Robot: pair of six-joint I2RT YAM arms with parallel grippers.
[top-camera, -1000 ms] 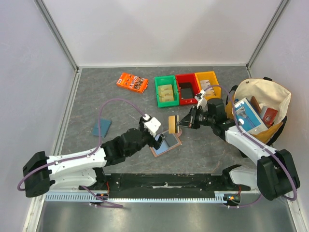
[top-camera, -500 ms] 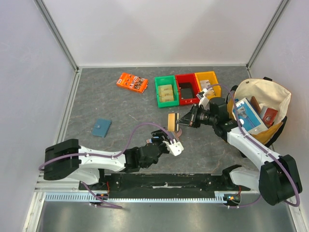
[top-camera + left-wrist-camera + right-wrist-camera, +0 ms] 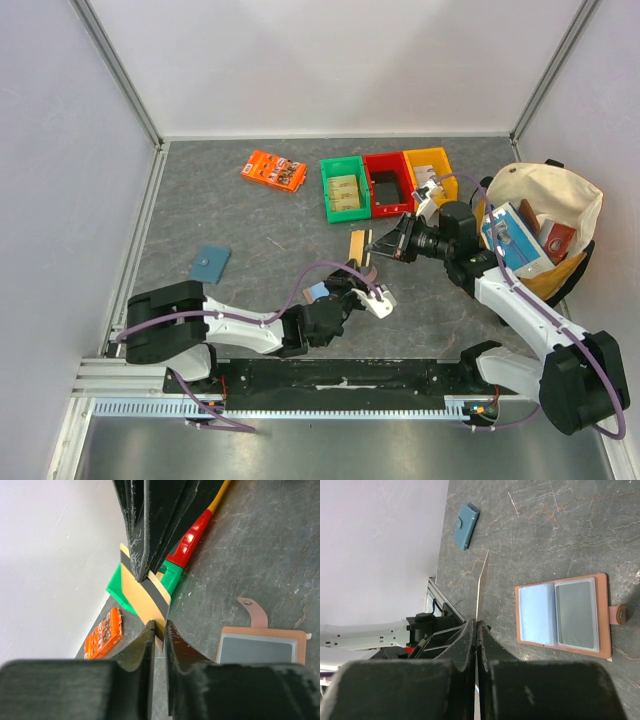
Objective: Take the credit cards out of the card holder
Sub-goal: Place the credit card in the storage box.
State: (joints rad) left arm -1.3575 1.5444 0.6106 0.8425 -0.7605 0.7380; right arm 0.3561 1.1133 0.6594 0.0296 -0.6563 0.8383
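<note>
Moving away from the card holder [image 3: 562,615], the left gripper [image 3: 160,630] is now pinching the bottom edge of a tan credit card [image 3: 142,600] with a black stripe. The right gripper [image 3: 477,625] is squeezing the top of the same card, holding it up off the table [image 3: 560,525]. The card holder is lying open and flat on the table, near the card

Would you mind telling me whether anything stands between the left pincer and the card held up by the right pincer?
Nothing visible does. The card, pinched at one end by the right pincer, has its other end between the fingers of the left pincer; the open card holder lies off to one side.
</note>
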